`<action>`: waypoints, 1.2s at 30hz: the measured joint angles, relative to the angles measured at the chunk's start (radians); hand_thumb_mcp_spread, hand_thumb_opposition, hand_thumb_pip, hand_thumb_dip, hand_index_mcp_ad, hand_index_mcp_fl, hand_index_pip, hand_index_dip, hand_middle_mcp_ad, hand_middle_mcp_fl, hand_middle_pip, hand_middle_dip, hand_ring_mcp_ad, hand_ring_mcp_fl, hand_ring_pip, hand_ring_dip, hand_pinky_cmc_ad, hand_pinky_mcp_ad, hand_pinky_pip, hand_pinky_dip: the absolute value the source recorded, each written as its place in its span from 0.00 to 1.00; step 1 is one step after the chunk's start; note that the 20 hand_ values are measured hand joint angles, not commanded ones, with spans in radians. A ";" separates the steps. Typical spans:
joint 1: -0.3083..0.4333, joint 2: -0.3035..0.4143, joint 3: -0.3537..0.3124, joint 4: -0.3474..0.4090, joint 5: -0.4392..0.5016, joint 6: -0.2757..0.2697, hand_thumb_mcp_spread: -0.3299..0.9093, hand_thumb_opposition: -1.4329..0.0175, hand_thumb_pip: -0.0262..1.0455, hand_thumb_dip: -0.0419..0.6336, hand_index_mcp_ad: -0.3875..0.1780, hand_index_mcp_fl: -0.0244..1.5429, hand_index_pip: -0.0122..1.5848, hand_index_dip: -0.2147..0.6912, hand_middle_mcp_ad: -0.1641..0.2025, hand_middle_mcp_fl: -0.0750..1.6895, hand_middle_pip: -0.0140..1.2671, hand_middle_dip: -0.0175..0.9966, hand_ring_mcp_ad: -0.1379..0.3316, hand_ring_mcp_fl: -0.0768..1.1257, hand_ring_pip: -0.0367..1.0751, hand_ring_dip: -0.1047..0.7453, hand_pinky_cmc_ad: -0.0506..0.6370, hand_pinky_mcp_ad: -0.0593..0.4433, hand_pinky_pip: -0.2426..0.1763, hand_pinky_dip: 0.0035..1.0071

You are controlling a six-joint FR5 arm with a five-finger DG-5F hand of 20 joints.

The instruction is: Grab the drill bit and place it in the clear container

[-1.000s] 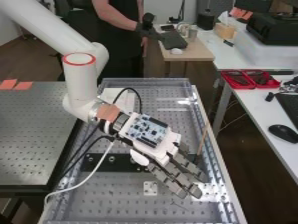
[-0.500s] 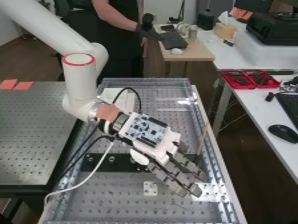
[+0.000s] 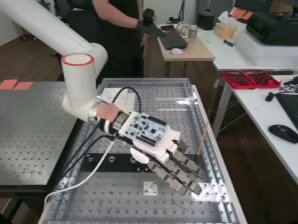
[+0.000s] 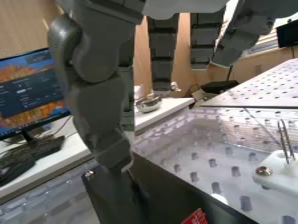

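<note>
My hand (image 3: pixel 174 167) hangs over the perforated bench in the high view, its palm turned down and its fingers long and nearly straight toward the right edge. In the wrist view the hand (image 4: pixel 100 107) has its thumb pointing down in front of a dark plate, with extended fingers behind; no held thing can be seen. Clear walls (image 3: pixel 146 81) enclose the perforated surface, perhaps the clear container. Which thing is the drill bit I cannot tell.
A black bar (image 3: pixel 113 162) lies across the bench beside the hand. A small white plate (image 3: pixel 151 188) sits nearer. A thin brown rod (image 3: pixel 202 141) leans by the right edge. Red trays (image 3: pixel 249 79) and a mouse (image 3: pixel 284 133) are on the right-hand table.
The fingers have drawn slightly inward and closer together. The arm and wrist have kept still over the bench.
</note>
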 joint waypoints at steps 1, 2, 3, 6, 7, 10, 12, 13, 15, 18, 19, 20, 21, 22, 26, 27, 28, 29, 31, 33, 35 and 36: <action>0.000 0.001 0.000 0.001 0.000 -0.002 0.86 0.32 0.40 0.39 0.36 0.57 0.60 0.55 0.66 0.23 0.12 0.20 0.73 0.15 0.12 0.12 0.55 0.45 0.36 0.18; 0.000 0.005 0.001 0.003 -0.001 -0.005 0.87 0.31 0.40 0.39 0.36 0.58 0.59 0.55 0.66 0.23 0.12 0.20 0.73 0.15 0.14 0.12 0.55 0.45 0.37 0.18; 0.000 0.009 0.001 0.005 -0.002 -0.010 0.87 0.30 0.40 0.39 0.36 0.59 0.60 0.55 0.66 0.23 0.13 0.20 0.73 0.15 0.14 0.12 0.55 0.45 0.37 0.18; 0.000 0.023 0.002 0.008 -0.006 -0.022 0.86 0.28 0.40 0.39 0.35 0.61 0.59 0.55 0.66 0.23 0.13 0.20 0.72 0.15 0.14 0.11 0.55 0.45 0.37 0.18; 0.000 0.026 0.002 0.009 -0.007 -0.024 0.86 0.28 0.40 0.39 0.35 0.61 0.59 0.55 0.66 0.24 0.13 0.20 0.72 0.15 0.14 0.11 0.55 0.45 0.37 0.18; -0.001 0.045 0.000 0.019 -0.013 -0.042 0.86 0.28 0.40 0.39 0.35 0.62 0.57 0.55 0.66 0.24 0.13 0.20 0.72 0.15 0.14 0.11 0.57 0.45 0.36 0.18; -0.002 0.057 -0.004 0.032 -0.018 -0.054 0.86 0.29 0.40 0.39 0.35 0.63 0.57 0.55 0.66 0.24 0.13 0.20 0.72 0.15 0.14 0.11 0.57 0.45 0.37 0.18; -0.002 0.060 -0.005 0.036 -0.019 -0.057 0.86 0.29 0.40 0.39 0.35 0.63 0.57 0.55 0.66 0.24 0.13 0.20 0.73 0.15 0.14 0.12 0.57 0.45 0.37 0.18; -0.003 0.066 -0.008 0.042 -0.021 -0.060 0.86 0.29 0.40 0.39 0.35 0.63 0.57 0.55 0.65 0.24 0.13 0.20 0.73 0.14 0.14 0.11 0.57 0.45 0.37 0.18; -0.003 0.073 -0.009 0.040 -0.023 -0.062 0.86 0.29 0.40 0.39 0.35 0.63 0.57 0.55 0.66 0.24 0.13 0.20 0.72 0.14 0.14 0.11 0.57 0.45 0.36 0.18; -0.003 0.075 -0.010 0.039 -0.023 -0.062 0.86 0.29 0.40 0.39 0.35 0.63 0.57 0.55 0.66 0.24 0.13 0.20 0.72 0.15 0.14 0.11 0.57 0.45 0.36 0.18; -0.003 0.080 -0.010 0.038 -0.024 -0.062 0.86 0.29 0.40 0.39 0.35 0.63 0.56 0.55 0.66 0.24 0.13 0.20 0.72 0.15 0.14 0.12 0.57 0.45 0.37 0.18; -0.003 0.085 -0.011 0.038 -0.025 -0.064 0.86 0.29 0.40 0.39 0.35 0.64 0.56 0.55 0.66 0.24 0.13 0.20 0.72 0.15 0.14 0.11 0.57 0.45 0.37 0.18; -0.003 0.088 -0.011 0.038 -0.025 -0.064 0.86 0.29 0.40 0.39 0.35 0.64 0.56 0.55 0.66 0.24 0.13 0.20 0.72 0.15 0.14 0.11 0.57 0.45 0.37 0.18; -0.001 0.120 -0.020 0.036 -0.030 -0.073 0.86 0.29 0.40 0.39 0.35 0.64 0.56 0.55 0.66 0.24 0.12 0.20 0.72 0.15 0.14 0.11 0.57 0.45 0.36 0.18; -0.001 0.127 -0.022 0.036 -0.031 -0.075 0.86 0.29 0.40 0.39 0.35 0.64 0.56 0.55 0.66 0.24 0.12 0.20 0.72 0.15 0.14 0.11 0.57 0.45 0.36 0.18; 0.001 0.140 -0.027 0.037 -0.032 -0.079 0.86 0.29 0.40 0.39 0.35 0.64 0.55 0.55 0.66 0.24 0.12 0.20 0.72 0.15 0.14 0.11 0.57 0.45 0.37 0.18; 0.004 0.156 -0.033 0.037 -0.034 -0.084 0.86 0.29 0.40 0.39 0.35 0.65 0.55 0.55 0.66 0.24 0.12 0.20 0.72 0.15 0.14 0.11 0.57 0.45 0.36 0.18; 0.008 0.180 -0.044 0.040 -0.038 -0.091 0.85 0.27 0.40 0.39 0.35 0.66 0.54 0.55 0.66 0.24 0.12 0.20 0.72 0.15 0.14 0.11 0.57 0.45 0.36 0.18; 0.015 0.209 -0.059 0.047 -0.042 -0.101 0.85 0.27 0.40 0.39 0.35 0.66 0.54 0.55 0.66 0.24 0.12 0.20 0.72 0.15 0.14 0.11 0.57 0.45 0.37 0.18; 0.023 0.234 -0.074 0.055 -0.047 -0.110 0.85 0.27 0.40 0.39 0.35 0.66 0.53 0.55 0.66 0.24 0.12 0.20 0.72 0.15 0.14 0.11 0.57 0.45 0.36 0.18; 0.030 0.251 -0.085 0.062 -0.050 -0.115 0.85 0.27 0.40 0.39 0.35 0.66 0.53 0.56 0.66 0.24 0.12 0.20 0.72 0.15 0.14 0.11 0.57 0.45 0.36 0.18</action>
